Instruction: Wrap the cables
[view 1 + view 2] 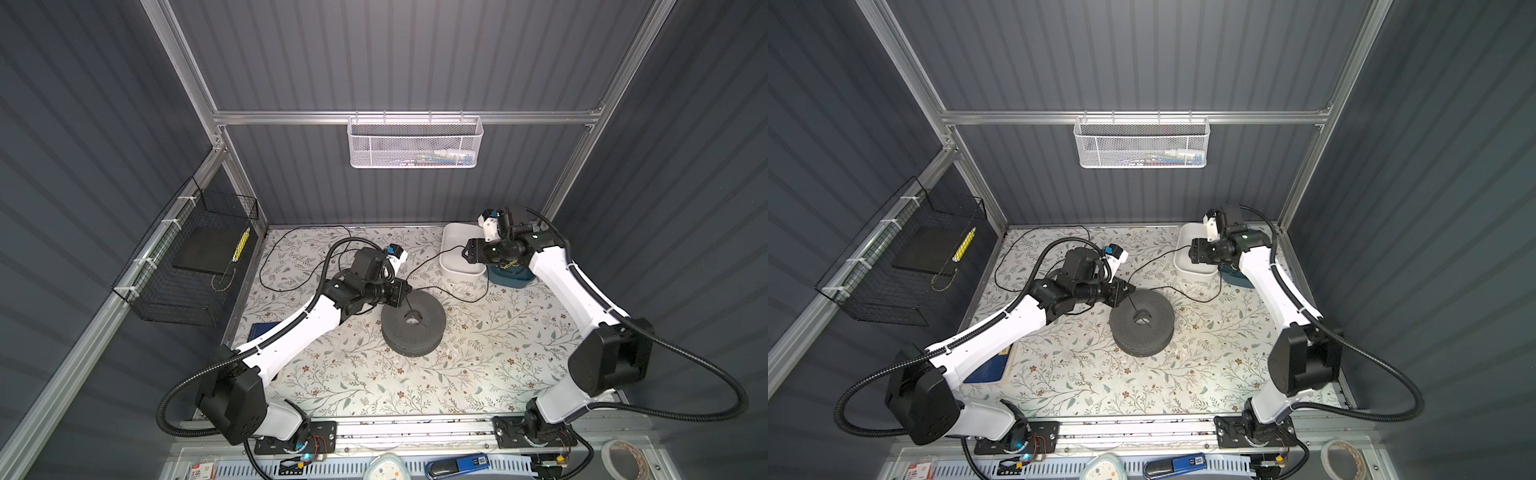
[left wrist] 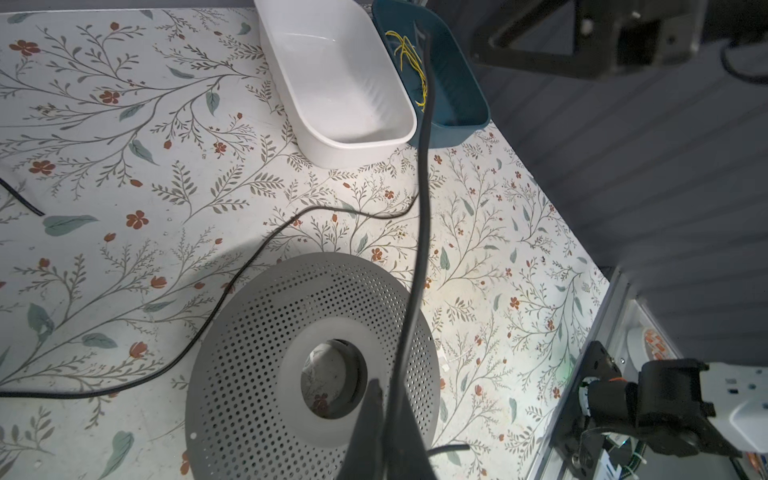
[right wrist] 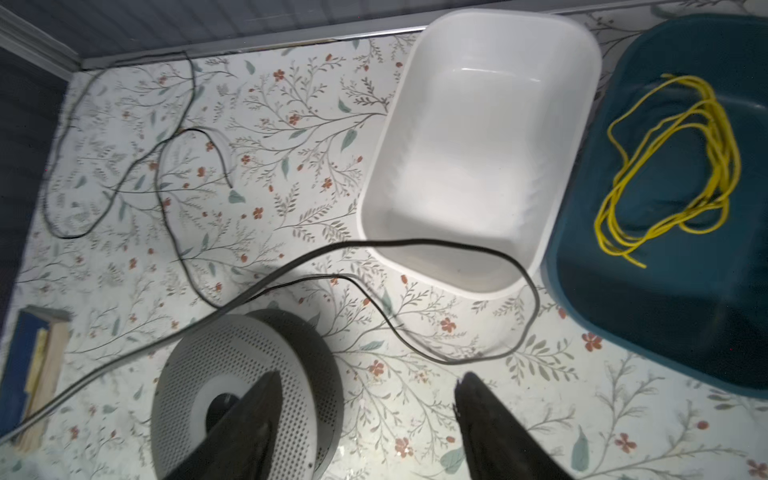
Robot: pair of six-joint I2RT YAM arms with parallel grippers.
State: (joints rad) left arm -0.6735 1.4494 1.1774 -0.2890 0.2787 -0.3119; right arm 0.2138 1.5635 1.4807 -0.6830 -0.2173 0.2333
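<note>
Left gripper [image 1: 401, 293] is clenched on the thin black cable [image 3: 432, 242] just above the grey spool [image 1: 413, 324], while the slack trails in loose loops across the worktop [image 1: 478, 365] to the white tub [image 1: 451, 237]. Right gripper [image 3: 365, 399] hangs released and empty near that tub. Light and limp, the cable looks best pinched close to the spool and kept taut.

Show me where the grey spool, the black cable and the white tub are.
grey spool [image 1: 430, 326]: in a top view, on its perforated top face.
black cable [image 2: 424, 208]: left wrist view, on the near stretch that crosses over the spool.
white tub [image 3: 469, 166]: right wrist view, on its bare inside floor.
</note>
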